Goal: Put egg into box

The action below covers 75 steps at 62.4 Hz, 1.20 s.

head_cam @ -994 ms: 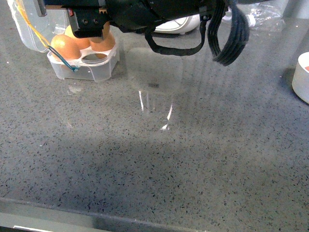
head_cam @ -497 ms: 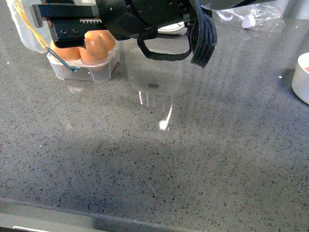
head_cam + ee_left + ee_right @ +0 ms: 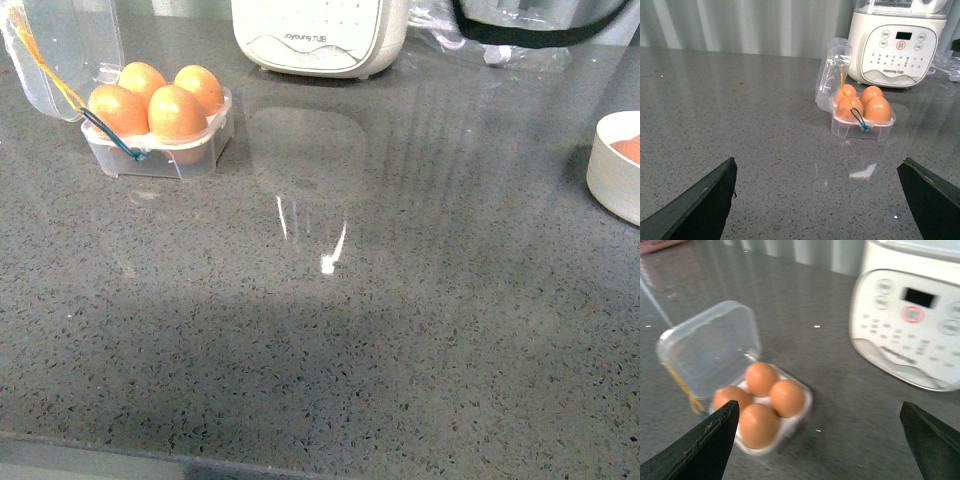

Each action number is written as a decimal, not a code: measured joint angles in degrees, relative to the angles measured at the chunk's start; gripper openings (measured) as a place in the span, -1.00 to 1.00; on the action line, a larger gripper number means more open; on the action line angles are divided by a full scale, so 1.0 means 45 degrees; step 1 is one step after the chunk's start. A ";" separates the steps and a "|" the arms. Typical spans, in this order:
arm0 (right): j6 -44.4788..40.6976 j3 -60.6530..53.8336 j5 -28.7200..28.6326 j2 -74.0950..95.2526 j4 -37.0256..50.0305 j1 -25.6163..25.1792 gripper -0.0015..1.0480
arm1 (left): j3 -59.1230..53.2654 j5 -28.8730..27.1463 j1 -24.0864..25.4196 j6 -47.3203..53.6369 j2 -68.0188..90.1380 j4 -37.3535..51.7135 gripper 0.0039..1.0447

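Note:
The box [image 3: 160,150] is a clear plastic case at the far left of the counter, with its lid [image 3: 60,50] open and upright. Orange-brown eggs fill every cell, and the nearest is an egg [image 3: 176,112] at the front. The box [image 3: 862,120] lies well ahead of my open, empty left gripper [image 3: 820,200]. My right gripper [image 3: 817,445] is open and empty, hovering above and beside the box [image 3: 765,407]. Neither gripper shows in the front view.
A cream-white appliance [image 3: 320,35] stands behind the box. A white bowl [image 3: 612,170] at the right edge holds another brown egg [image 3: 628,148]. A clear plastic bag [image 3: 520,45] lies at the back right.
The right arm, which was over the box, has drawn back up and out of the front view. The eggs in the box are now all uncovered.

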 joint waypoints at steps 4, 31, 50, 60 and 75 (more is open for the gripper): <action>-0.0695 -0.1248 0.0860 -0.1122 0.0612 -0.0583 0.86 | 0.0000 0.0000 0.0000 0.0000 0.0000 0.0000 0.87; -0.1025 -0.7951 0.4634 -0.6489 0.4231 -0.2914 0.23 | 0.0000 0.0000 0.0000 0.0000 0.0000 0.0000 0.87; -0.0593 -1.0418 0.3283 -0.8859 0.4328 -0.4240 -0.78 | 0.0000 0.0000 0.0000 0.0000 0.0000 0.0000 0.87; -0.0568 -1.1259 0.2803 -1.0006 0.3983 -0.4770 -0.94 | 0.0000 0.0000 0.0000 0.0000 0.0000 0.0000 0.87; -0.0568 -1.2342 0.1195 -1.2371 0.2671 -0.6154 -0.94 | 0.0000 0.0000 0.0000 0.0000 0.0000 0.0000 0.87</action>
